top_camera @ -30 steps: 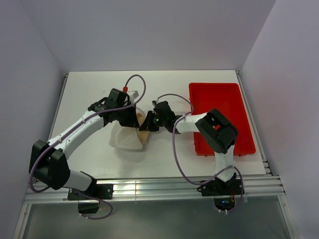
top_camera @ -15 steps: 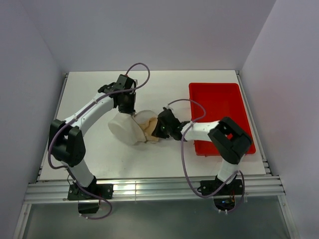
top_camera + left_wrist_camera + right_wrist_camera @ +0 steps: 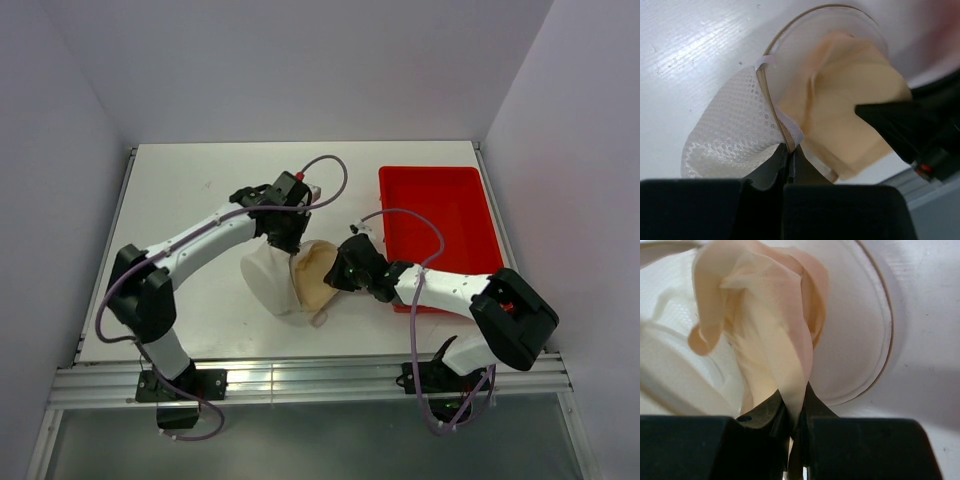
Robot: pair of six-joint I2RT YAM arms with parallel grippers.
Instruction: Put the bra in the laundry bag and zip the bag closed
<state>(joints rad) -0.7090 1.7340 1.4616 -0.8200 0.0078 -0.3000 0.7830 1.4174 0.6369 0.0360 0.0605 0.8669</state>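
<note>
The off-white mesh laundry bag (image 3: 266, 279) lies on its side mid-table with its mouth facing right. My left gripper (image 3: 288, 242) is shut on the bag's rim at the zip edge (image 3: 785, 131) and holds it up. The beige bra (image 3: 315, 272) sits at the bag's mouth, partly inside. My right gripper (image 3: 340, 275) is shut on a fold of the bra (image 3: 785, 365) and holds it against the opening. The bag's round lid flap (image 3: 860, 340) lies open behind the bra. The left wrist view shows the bra (image 3: 850, 115) and the right gripper's dark finger beside it.
A red rectangular tray (image 3: 440, 215) stands on the white table at the right, just behind my right arm. The table's front edge and metal rail (image 3: 300, 375) run below the bag.
Both grippers and the bag have shifted right and toward the front. My right gripper has pulled the bra to the right, and my left arm has stretched rightwards with the rim.
</note>
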